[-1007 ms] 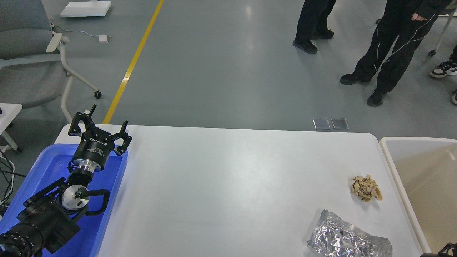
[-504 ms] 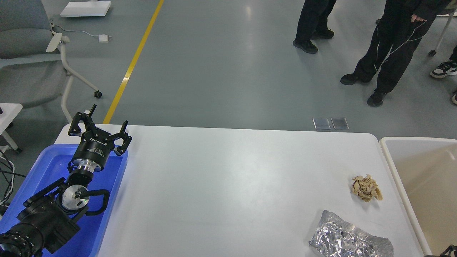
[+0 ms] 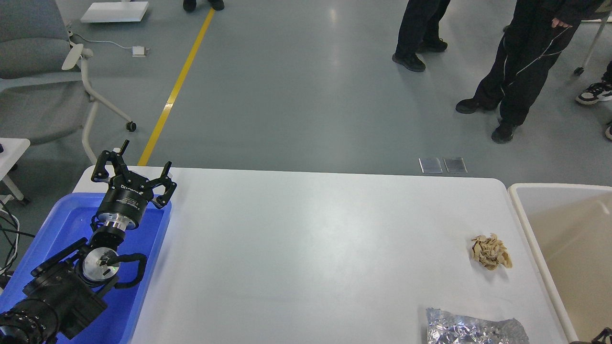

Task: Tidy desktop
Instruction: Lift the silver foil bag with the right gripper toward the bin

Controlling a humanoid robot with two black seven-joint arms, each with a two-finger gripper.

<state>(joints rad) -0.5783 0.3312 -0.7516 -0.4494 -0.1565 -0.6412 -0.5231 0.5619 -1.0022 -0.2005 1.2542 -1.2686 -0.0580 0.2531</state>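
Left claw spread empty at left of frame; foil wrapper on the desktop cut off by bottom edge of frame.

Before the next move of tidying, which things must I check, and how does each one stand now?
1. Left claw open and holding nothing: ok.
2. Right claw in view: not ok, only a dark bit at the bottom right corner.
3. Crumpled beige scrap lies free on the desktop: ok.
4. Foil wrapper fully in view: not ok, cut by the bottom edge.
5. Beige bin beside the trash: ok.
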